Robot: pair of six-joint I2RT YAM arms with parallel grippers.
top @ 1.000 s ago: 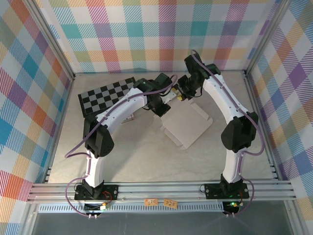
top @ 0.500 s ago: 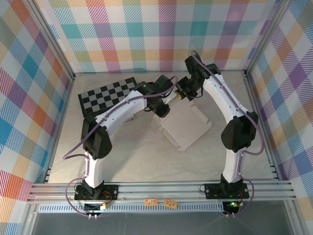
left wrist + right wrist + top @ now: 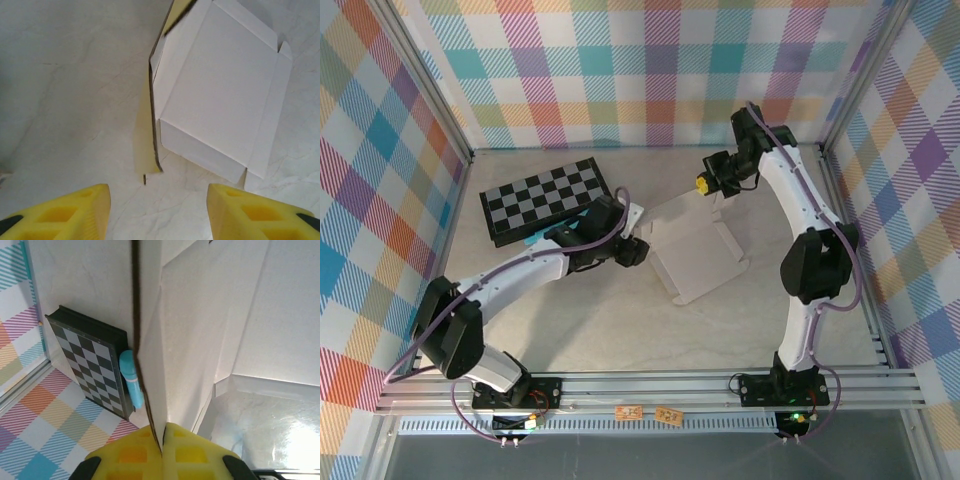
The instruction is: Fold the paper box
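Note:
The paper box lies mid-table as a pale, partly folded shallow shape with a yellowish flap on its left side. Its far flap stands raised, and my right gripper is shut on that flap's edge. The right wrist view shows the cardboard edge pinched between the two yellow fingers. My left gripper hovers just left of the box, well above the table. It is open, its yellow fingers wide apart with only bare table between them, and the box lies just ahead of it.
A black-and-white checkerboard lies at the back left, with a small teal tube against its near edge. Plaid walls and metal rails enclose the table. Bare table surface lies in front of the box.
My left gripper let go, opened and drew back left, away from the box's far edge. My right gripper shut on the far flap and moved right with it.

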